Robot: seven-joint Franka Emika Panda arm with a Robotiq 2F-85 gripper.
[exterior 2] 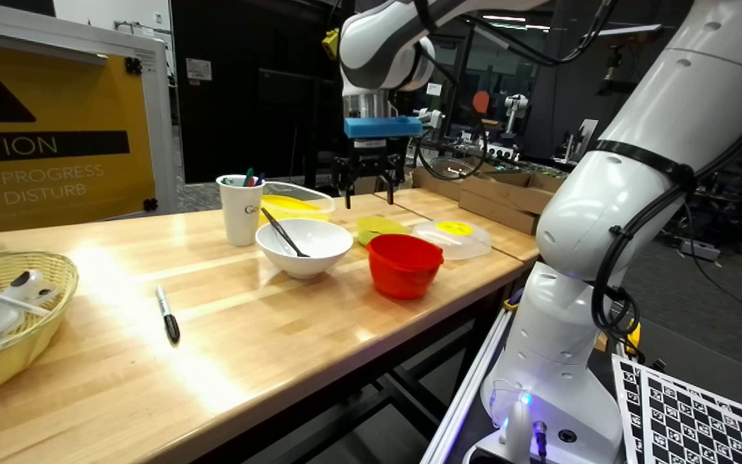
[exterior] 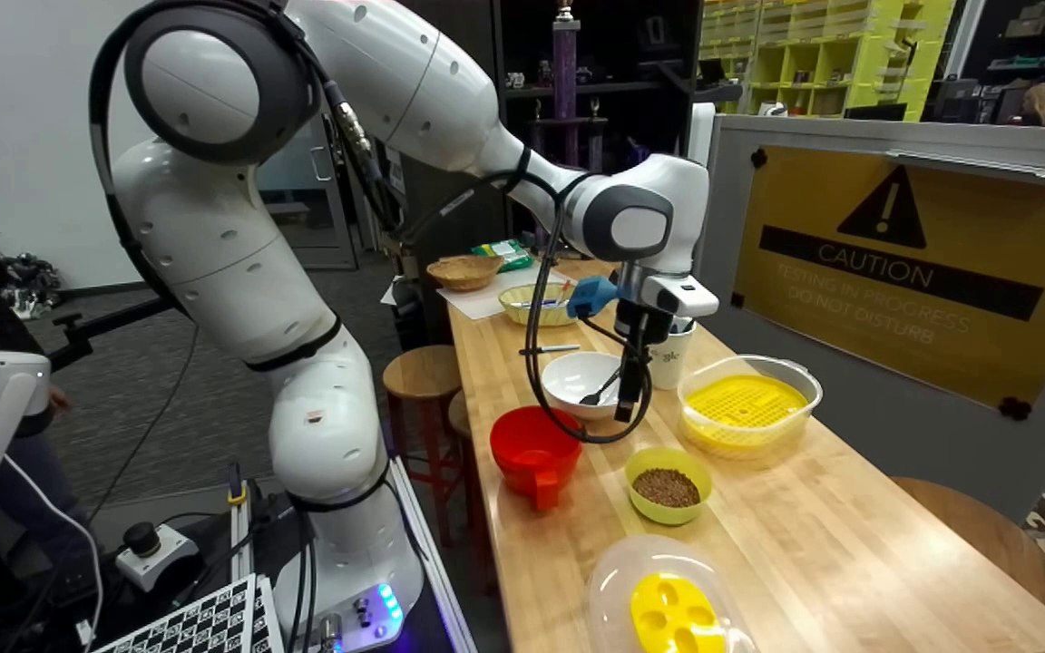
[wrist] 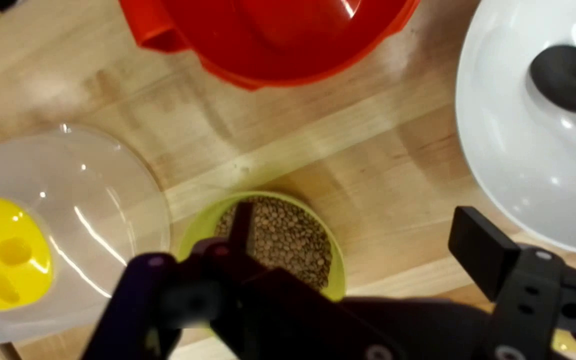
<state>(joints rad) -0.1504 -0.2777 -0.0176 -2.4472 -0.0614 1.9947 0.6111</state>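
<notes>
My gripper (exterior 2: pixel 369 193) is open and empty, pointing down above the wooden table. In the wrist view its black fingers (wrist: pixel 360 235) are wide apart. One finger overlaps a small yellow-green bowl (wrist: pixel 337 280) of brown lentils (wrist: pixel 293 240); the other is near a white bowl (wrist: pixel 518 165). The white bowl holds a black spoon (wrist: pixel 568 77), whose handle leans on the rim in an exterior view (exterior 2: pixel 281 231). A red bowl (wrist: pixel 288 40) with a handle stands nearby, also in an exterior view (exterior: pixel 513 462). A clear lid (wrist: pixel 113 190) with a yellow insert (wrist: pixel 8 255) lies beside the lentil bowl.
A white cup of pens (exterior 2: pixel 240 212) stands behind the white bowl. A clear container with a yellow strainer (exterior: pixel 749 404) is near the caution board (exterior: pixel 903 281). A marker (exterior 2: pixel 167 316) and baskets (exterior 2: pixel 42 328) lie farther along. Cardboard boxes (exterior 2: pixel 500 200) are at the far end.
</notes>
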